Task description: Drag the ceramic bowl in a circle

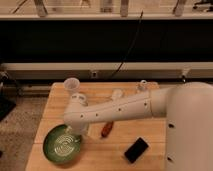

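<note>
The green ceramic bowl [61,146] with pale concentric rings sits at the front left of the wooden table [150,155]. My white arm reaches across from the right, its elbow end over the bowl's right rim. The gripper [75,132] hangs at the arm's end, at the bowl's upper right rim, largely hidden by the arm.
A small white cup [71,86] stands at the back left. An orange-brown object [106,129] lies just right of the bowl. A black phone-like slab [137,149] lies front right. Small white items [116,93] sit at the back. The table's left edge is close to the bowl.
</note>
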You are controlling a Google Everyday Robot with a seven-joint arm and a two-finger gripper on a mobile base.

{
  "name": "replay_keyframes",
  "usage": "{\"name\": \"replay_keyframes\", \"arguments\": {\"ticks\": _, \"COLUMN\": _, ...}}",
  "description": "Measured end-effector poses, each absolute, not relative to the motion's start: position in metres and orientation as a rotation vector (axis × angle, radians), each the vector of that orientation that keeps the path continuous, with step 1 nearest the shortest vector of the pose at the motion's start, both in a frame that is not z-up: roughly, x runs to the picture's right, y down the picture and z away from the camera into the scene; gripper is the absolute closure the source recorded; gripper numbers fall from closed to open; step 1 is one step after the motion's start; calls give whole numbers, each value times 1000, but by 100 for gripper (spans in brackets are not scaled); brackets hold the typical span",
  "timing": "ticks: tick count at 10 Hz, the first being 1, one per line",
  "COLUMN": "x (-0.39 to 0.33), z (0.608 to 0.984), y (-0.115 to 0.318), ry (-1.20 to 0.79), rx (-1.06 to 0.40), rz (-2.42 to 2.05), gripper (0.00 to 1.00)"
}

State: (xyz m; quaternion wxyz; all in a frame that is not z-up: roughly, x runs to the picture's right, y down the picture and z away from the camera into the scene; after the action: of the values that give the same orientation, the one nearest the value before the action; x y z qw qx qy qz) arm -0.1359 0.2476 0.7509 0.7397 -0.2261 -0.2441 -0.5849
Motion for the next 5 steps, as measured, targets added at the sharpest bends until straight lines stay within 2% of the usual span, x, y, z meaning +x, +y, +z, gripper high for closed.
{"name": "replay_keyframes", "arguments": {"ticks": 5, "x": -138, "z": 754, "y": 265, "ry": -552, "rx": -526, "rz": -1315, "gripper": 21}}
